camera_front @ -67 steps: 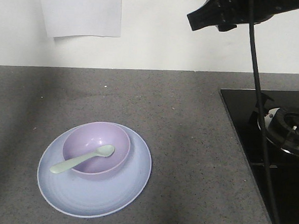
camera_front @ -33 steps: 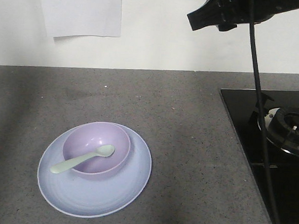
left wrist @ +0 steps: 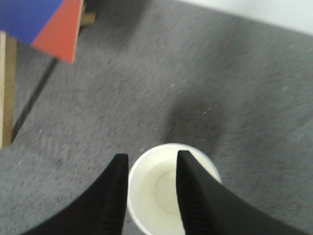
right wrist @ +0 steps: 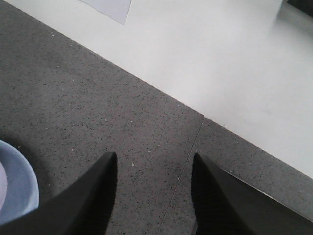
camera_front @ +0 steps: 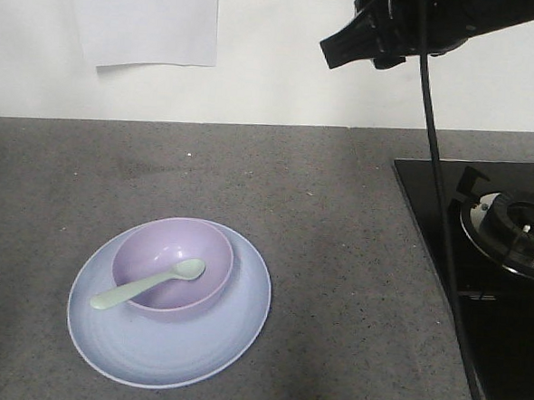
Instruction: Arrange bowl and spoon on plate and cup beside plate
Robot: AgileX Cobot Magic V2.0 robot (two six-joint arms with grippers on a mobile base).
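The lavender bowl (camera_front: 196, 250) sits on the pale blue plate (camera_front: 232, 325) at the counter's front left. The mint-green spoon (camera_front: 148, 284) lies in the bowl with its handle over the left rim. The cup (left wrist: 168, 193), white inside, shows only in the left wrist view, upright on grey surface. My left gripper (left wrist: 150, 161) is open high above the counter, still clear of the cup. My right gripper (right wrist: 154, 159) is open high above bare counter, right of the plate's edge (right wrist: 19, 188); it hangs at the top (camera_front: 349, 44) of the front view.
A black gas hob (camera_front: 504, 260) with a burner fills the counter's right side. A cable (camera_front: 439, 201) hangs from the right arm across the hob's near edge. A white wall with a paper sheet (camera_front: 142, 16) backs the counter. A blue and red board (left wrist: 46, 22) lies beyond the cup.
The right arm at the top of the front view has shifted a little left, and its hanging cable has swung left with it. Plate, bowl and spoon have not moved.
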